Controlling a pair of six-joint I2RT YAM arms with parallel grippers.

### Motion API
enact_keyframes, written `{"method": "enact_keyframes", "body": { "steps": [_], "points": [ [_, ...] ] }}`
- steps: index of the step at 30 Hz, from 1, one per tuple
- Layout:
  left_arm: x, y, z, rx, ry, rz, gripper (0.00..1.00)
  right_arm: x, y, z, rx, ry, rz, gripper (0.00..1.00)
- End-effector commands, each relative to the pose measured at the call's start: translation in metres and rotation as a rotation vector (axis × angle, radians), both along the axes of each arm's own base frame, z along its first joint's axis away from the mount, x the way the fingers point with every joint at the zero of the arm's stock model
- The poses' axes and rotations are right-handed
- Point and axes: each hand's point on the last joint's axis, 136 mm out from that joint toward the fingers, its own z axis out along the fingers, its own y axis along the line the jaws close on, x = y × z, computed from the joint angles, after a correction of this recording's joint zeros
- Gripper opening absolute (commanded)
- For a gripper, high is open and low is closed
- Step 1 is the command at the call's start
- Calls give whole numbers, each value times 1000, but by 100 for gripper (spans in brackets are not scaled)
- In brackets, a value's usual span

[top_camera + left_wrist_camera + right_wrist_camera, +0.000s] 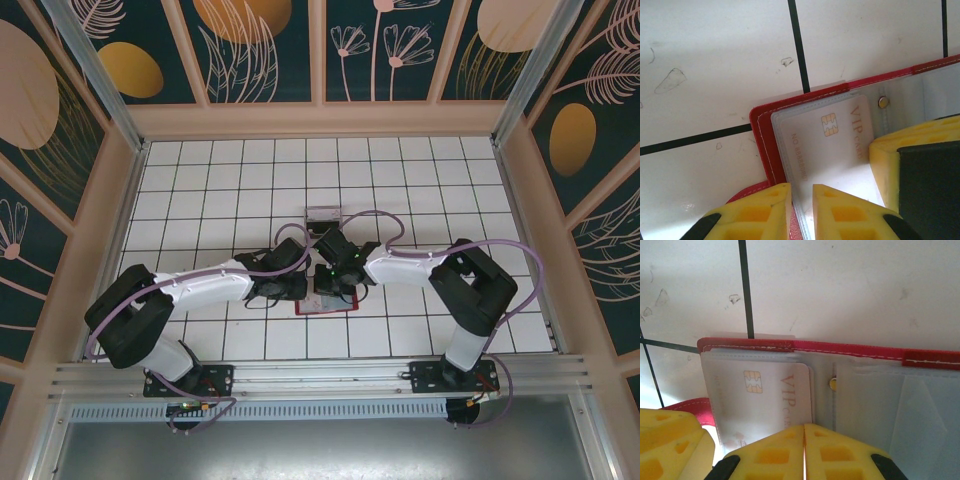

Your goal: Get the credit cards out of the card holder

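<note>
The red card holder [325, 307] lies open on the white tiled table, its grey lining and clear sleeves facing up [762, 135] [850, 346]. A pale credit card [830, 140] [770, 395] with a gold chip and "VIP" lettering sits in the left sleeve, its right edge poking out. My left gripper [300, 288] [801, 187] is part open over the holder's left edge and sleeve stack. The right gripper [335, 280] [804, 426] is shut, with its tips at the card's right edge. I see nothing between them.
A small clear plastic box [322, 215] stands just beyond the holder. A brass snap stud [832, 384] sits between the two sleeve pages. Both arms meet at the middle of the table. Raised walls enclose the table on three sides.
</note>
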Motion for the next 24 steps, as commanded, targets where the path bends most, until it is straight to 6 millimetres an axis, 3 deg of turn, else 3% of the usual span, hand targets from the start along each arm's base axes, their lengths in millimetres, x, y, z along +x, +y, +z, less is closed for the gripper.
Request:
{"method": "enact_keyframes", "body": {
  "steps": [1,3,13,24],
  "points": [
    [-3,5,1,9,5,15,21,1,9,3,18,-9,7,10],
    [-3,5,0,10,6,15,21,1,9,3,20,-10,8,15],
    [-3,5,1,10,6,14,21,1,15,2,38,-9,10,14],
    [-2,5,0,13,7,16,21,4,-7,-10,-117,-19,-17,21]
  ]
}}
